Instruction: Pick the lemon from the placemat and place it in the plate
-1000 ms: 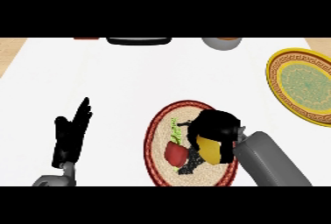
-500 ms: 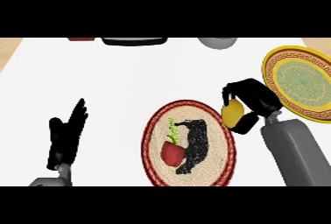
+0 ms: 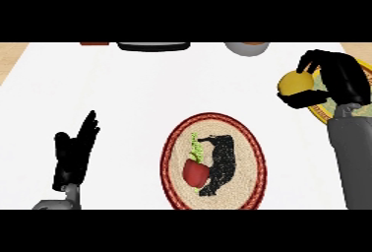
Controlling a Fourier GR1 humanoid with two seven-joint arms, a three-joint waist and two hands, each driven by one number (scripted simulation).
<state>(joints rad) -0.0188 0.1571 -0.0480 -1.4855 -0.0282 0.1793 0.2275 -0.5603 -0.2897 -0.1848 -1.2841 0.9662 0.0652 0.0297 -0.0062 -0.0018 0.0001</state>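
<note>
White counter [image 3: 131, 98] under us, oval placemat [image 3: 174, 147] in the middle. Our right hand [image 3: 341, 81] is curled round the lemon [image 3: 296, 82], carrying it at the plate [image 3: 320, 109] rim on the far right (most of the plate is hidden). Firm, round and likely smooth-skinned, we'd say: best cradled round its middle. Left hand [image 3: 73, 155] rests at lower left, fingers straight.

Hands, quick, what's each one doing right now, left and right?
Left hand: open, fingers up, holding nothing.
Right hand: shut on the lemon, by the plate.
</note>
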